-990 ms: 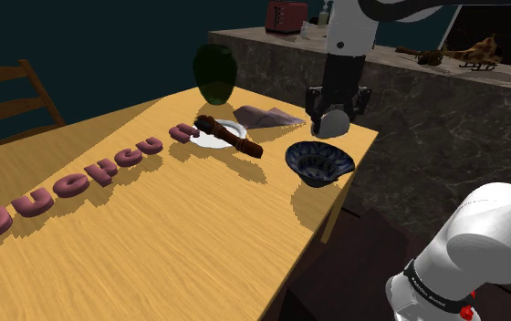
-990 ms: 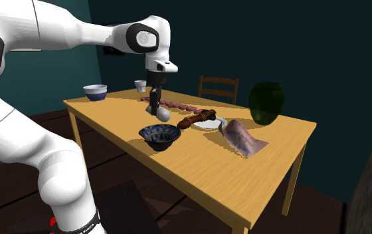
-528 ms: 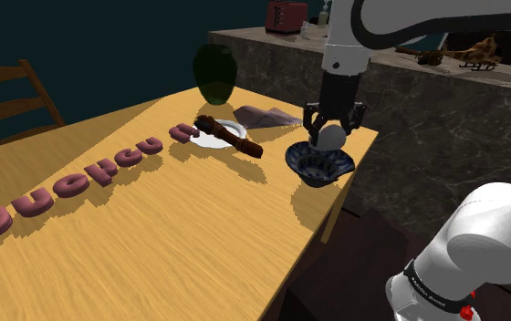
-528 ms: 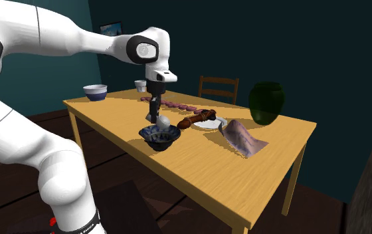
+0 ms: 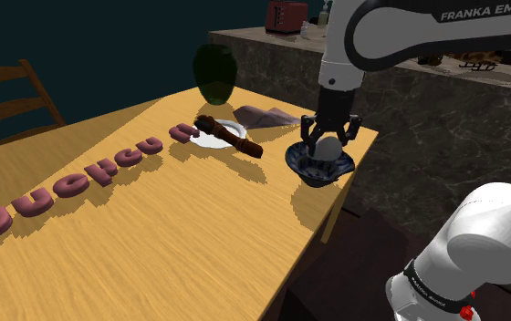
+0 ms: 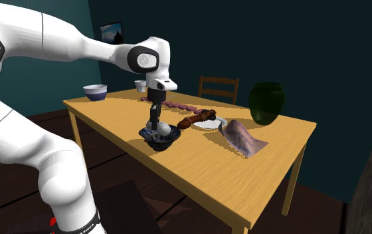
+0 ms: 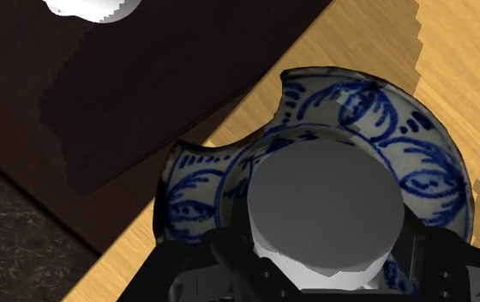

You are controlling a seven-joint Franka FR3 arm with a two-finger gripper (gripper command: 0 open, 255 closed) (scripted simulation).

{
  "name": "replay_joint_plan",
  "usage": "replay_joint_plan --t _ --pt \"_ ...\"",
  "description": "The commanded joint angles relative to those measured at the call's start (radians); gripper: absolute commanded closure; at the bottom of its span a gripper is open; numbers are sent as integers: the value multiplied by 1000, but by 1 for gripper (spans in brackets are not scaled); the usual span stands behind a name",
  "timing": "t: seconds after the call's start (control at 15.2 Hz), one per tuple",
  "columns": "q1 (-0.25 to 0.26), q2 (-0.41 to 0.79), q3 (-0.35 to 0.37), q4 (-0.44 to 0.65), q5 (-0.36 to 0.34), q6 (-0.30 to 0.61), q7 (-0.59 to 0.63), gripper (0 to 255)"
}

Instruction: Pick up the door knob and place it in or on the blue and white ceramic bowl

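The black gripper (image 5: 328, 151) hung straight down into the blue-and-white patterned bowl (image 7: 418, 163), its fingers (image 7: 191, 276) pinching the pale grey door knob (image 7: 326, 202) from both sides. In the wrist view the knob's round face covered the bowl's middle and the near part of its rim. The fingers reached in there from the picture's bottom edge, and their tips could be made out on either side of the knob. In the shoulder view the bowl's wall hid the knob's lower part, and whether the knob touched the bowl's floor could not be told. The bowl stood on the wooden table (image 5: 153, 237) close to the edge beside the robot, near the corner facing the stone counter (image 5: 427, 100). The arm's upper links ran out past the shoulder view's top edge.
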State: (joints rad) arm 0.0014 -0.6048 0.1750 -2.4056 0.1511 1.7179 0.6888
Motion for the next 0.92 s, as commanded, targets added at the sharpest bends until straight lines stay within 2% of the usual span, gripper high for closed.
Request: replay_joint_plan --t 0.0,0.2,0.26,0.59,0.86 --pt "0 0 0 -2 0 2 0 255" --pt "0 0 0 -2 0 2 0 255" --pt "0 0 0 -2 0 2 0 0" --pt "0 0 0 -2 0 2 0 0" --pt "-7 19 -12 138 -12 -119 4 0"
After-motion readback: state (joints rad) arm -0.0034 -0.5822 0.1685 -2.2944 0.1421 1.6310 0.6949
